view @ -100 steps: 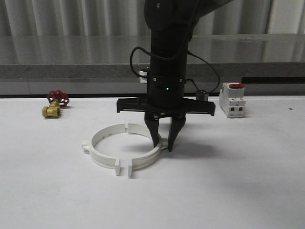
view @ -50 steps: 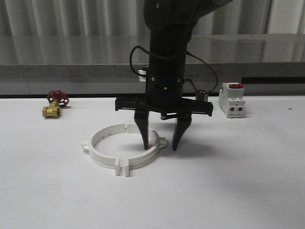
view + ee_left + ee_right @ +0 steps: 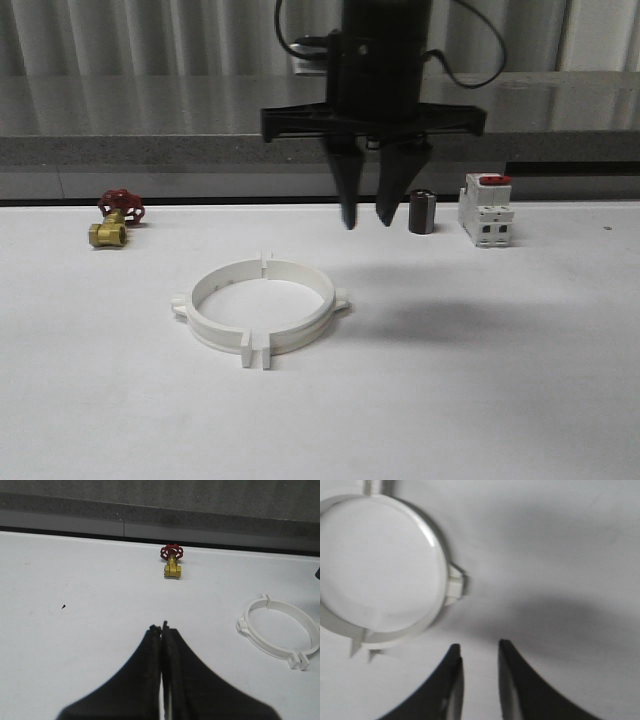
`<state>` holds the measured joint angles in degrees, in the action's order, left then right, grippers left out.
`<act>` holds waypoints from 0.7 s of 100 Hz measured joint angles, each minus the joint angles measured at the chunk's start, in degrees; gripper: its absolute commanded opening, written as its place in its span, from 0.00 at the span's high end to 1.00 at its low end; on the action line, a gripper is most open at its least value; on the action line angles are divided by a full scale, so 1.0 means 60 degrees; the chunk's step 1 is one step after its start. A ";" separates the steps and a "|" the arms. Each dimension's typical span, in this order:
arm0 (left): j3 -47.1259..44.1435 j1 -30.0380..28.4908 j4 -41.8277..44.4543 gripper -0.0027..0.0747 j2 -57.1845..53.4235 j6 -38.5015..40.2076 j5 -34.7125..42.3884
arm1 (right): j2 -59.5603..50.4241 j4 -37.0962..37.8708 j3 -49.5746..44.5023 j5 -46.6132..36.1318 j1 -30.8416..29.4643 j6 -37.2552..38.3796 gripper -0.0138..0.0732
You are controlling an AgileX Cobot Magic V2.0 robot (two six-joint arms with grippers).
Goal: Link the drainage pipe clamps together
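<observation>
The two white drainage pipe clamps lie flange to flange as one ring on the white table, the left half (image 3: 198, 322) and the right half (image 3: 322, 318) meeting at seams at the far and near sides. The ring's rim also appears in the left wrist view (image 3: 264, 647) and the right wrist view (image 3: 441, 575). My right gripper (image 3: 365, 223) hangs well above the table, just to the right of the ring, open by a narrow gap with nothing between its fingers (image 3: 479, 647). My left gripper (image 3: 162, 626) is shut and empty, over bare table left of the ring.
A brass valve with a red handle (image 3: 115, 222) sits at the back left. A white circuit breaker with a red switch (image 3: 487, 210) and a small dark cylinder (image 3: 421, 212) stand at the back right. A grey ledge (image 3: 150, 150) runs behind the table.
My right gripper let go of the right clamp half, opened, then rose clear of the ring and narrowed. The two halves moved closer together at the near seam.
</observation>
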<state>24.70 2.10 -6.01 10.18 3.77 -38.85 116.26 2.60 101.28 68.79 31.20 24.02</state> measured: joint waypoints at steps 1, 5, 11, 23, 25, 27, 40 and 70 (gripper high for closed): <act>0.0000 0.0000 0.0000 0.99 0.0000 0.0000 0.0000 | -0.0081 0.0029 -0.0080 0.0000 -0.0019 -0.0024 0.89; 0.0000 0.0000 0.0000 0.99 0.0000 0.0000 0.0000 | -0.0294 0.0171 -0.0297 0.0019 -0.0163 -0.0049 0.91; 0.0000 0.0000 0.0000 0.99 0.0000 0.0000 0.0000 | -0.0731 0.0269 -0.0736 0.0019 -0.0423 -0.0066 0.91; 0.0000 0.0000 0.0000 0.99 0.0000 0.0000 0.0000 | -0.1708 0.0347 -0.1705 -0.0166 -0.1178 -0.0182 0.91; 0.0000 0.0000 0.0000 0.99 0.0000 0.0000 0.0000 | -0.1896 0.0347 -0.1894 -0.0209 -0.1321 -0.0209 0.91; 0.0000 0.0000 0.0000 0.99 0.0000 0.0000 0.0000 | -0.2093 0.0347 -0.2090 -0.0265 -0.1421 -0.0240 0.91; 0.0000 0.0000 0.0000 0.99 0.0000 0.0000 0.0000 | -0.3303 0.0205 -0.3332 -0.0720 -0.2496 -0.0686 0.91; 0.0000 0.0000 0.0000 0.99 0.0000 0.0000 0.0000 | -0.6013 -0.0834 -0.6102 -0.1955 -0.4513 -0.2174 0.91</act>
<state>24.70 2.10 -6.01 10.18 3.77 -38.85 80.18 -2.40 64.67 57.06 4.13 10.98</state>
